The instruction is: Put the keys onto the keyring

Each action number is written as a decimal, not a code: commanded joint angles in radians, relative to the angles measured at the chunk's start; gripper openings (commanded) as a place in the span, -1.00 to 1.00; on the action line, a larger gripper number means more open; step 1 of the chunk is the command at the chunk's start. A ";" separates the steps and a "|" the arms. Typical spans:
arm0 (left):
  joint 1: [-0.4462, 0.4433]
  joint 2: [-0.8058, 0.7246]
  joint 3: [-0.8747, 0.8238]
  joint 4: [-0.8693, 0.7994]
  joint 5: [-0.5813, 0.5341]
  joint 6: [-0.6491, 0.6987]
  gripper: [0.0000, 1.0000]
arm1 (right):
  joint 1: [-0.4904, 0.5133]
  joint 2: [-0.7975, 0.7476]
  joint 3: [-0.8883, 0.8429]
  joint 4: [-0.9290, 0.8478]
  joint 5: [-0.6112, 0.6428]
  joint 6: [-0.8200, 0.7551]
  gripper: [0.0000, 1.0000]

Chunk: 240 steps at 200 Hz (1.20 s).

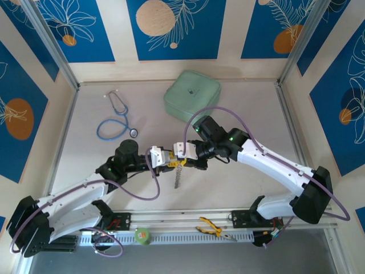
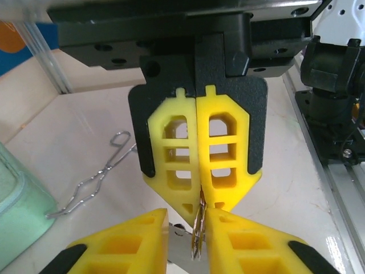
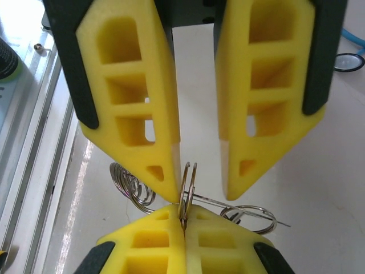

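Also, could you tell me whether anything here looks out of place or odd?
Only the yellow-handled pliers stand out: they lie askew on the near-edge rail, off the tabletop. Nothing looks spilled or damaged.

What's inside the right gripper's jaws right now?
A thin double wire loop of the keyring sticks up from the right gripper, whose jaws are shut on it. The clamped part is hidden between the yellow pads.

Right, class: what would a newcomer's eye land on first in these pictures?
Mid-table, the yellow-fingered right gripper pinches the keyring, nose to nose with the left gripper, which is open around it. Behind them lie a blue stethoscope and a green pouch.
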 commanded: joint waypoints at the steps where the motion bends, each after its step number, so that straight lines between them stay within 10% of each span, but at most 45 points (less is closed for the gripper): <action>1: -0.005 0.016 0.038 -0.024 0.047 0.014 -0.54 | 0.011 0.001 0.046 -0.014 -0.012 -0.009 -1.00; 54: -0.005 0.021 0.045 -0.024 0.076 0.023 -1.00 | 0.016 0.000 0.054 -0.010 -0.033 0.009 -1.00; 99: -0.006 -0.033 0.003 0.041 0.076 0.001 -1.00 | -0.091 -0.095 -0.050 0.053 -0.160 0.119 -0.50; 240: -0.005 -0.027 -0.043 0.162 0.112 -0.002 -1.00 | -0.119 -0.092 -0.087 0.063 -0.277 0.158 -0.51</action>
